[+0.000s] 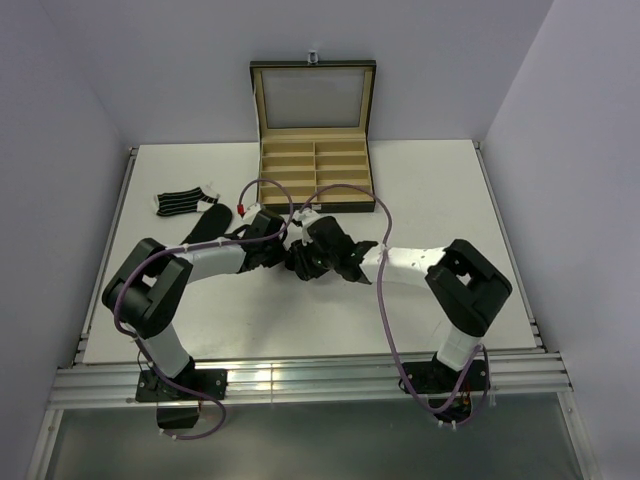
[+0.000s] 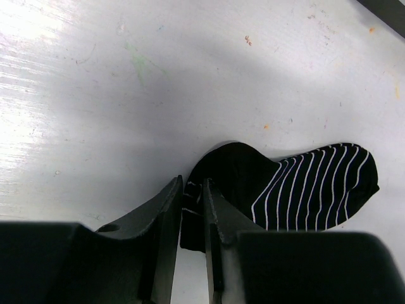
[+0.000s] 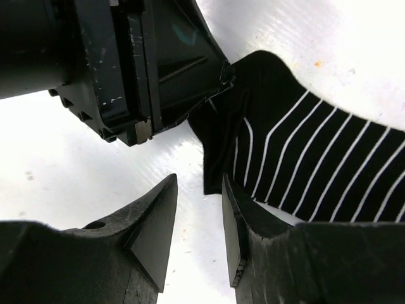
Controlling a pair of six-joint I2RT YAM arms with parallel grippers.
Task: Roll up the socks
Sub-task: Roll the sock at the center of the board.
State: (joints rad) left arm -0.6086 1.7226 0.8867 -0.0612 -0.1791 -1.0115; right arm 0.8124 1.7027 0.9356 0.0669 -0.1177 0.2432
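A black sock with thin white stripes (image 2: 316, 187) lies flat on the white table. My left gripper (image 2: 192, 185) is shut on its plain black cuff end, with fabric pinched between the jaws. In the right wrist view the same sock (image 3: 316, 171) spreads to the right. There my right gripper (image 3: 199, 183) stands open just beside the sock's near edge, with bare table between its fingers. The left gripper's fingertips (image 3: 221, 73) show above it, on the cuff. In the top view both grippers meet mid-table and hide this sock. Another striped sock (image 1: 180, 203) and a plain black sock (image 1: 212, 226) lie at the left.
An open black box with tan compartments (image 1: 315, 165) stands at the back centre, its lid (image 1: 313, 97) upright. The table (image 1: 440, 190) has raised rails at left and right. Purple cables loop above both forearms.
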